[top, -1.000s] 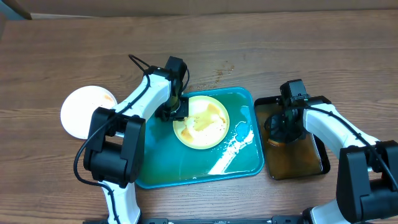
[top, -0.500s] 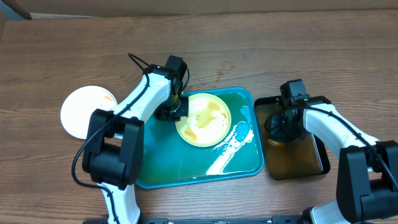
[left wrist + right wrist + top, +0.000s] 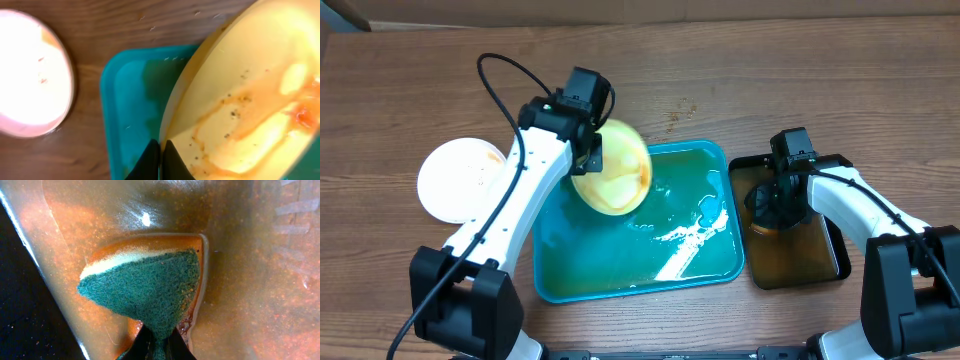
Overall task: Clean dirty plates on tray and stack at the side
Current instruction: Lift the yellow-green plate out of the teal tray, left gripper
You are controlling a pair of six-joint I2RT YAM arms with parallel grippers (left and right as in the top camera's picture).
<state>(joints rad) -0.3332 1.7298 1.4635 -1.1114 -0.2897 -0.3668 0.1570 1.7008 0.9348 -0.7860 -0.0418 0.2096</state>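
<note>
My left gripper (image 3: 592, 152) is shut on the rim of a pale green plate (image 3: 615, 168) and holds it tilted above the far left part of the teal tray (image 3: 620, 270). The left wrist view shows the plate (image 3: 250, 100) with orange-brown streaks and the jaws (image 3: 161, 160) pinching its edge. A white plate (image 3: 455, 180) with faint orange smears lies on the table left of the tray; it also shows in the left wrist view (image 3: 30, 80). My right gripper (image 3: 775, 205) is shut on a green scrub sponge (image 3: 145, 287) held in the brown liquid.
A black tray (image 3: 800, 235) with brownish liquid stands right of the teal tray. White glare streaks the teal tray's right half. A black cable (image 3: 495, 80) loops above the left arm.
My left gripper has lifted the pale green plate off the teal tray and tilted it up, moving left and back. The right arm has not moved.
</note>
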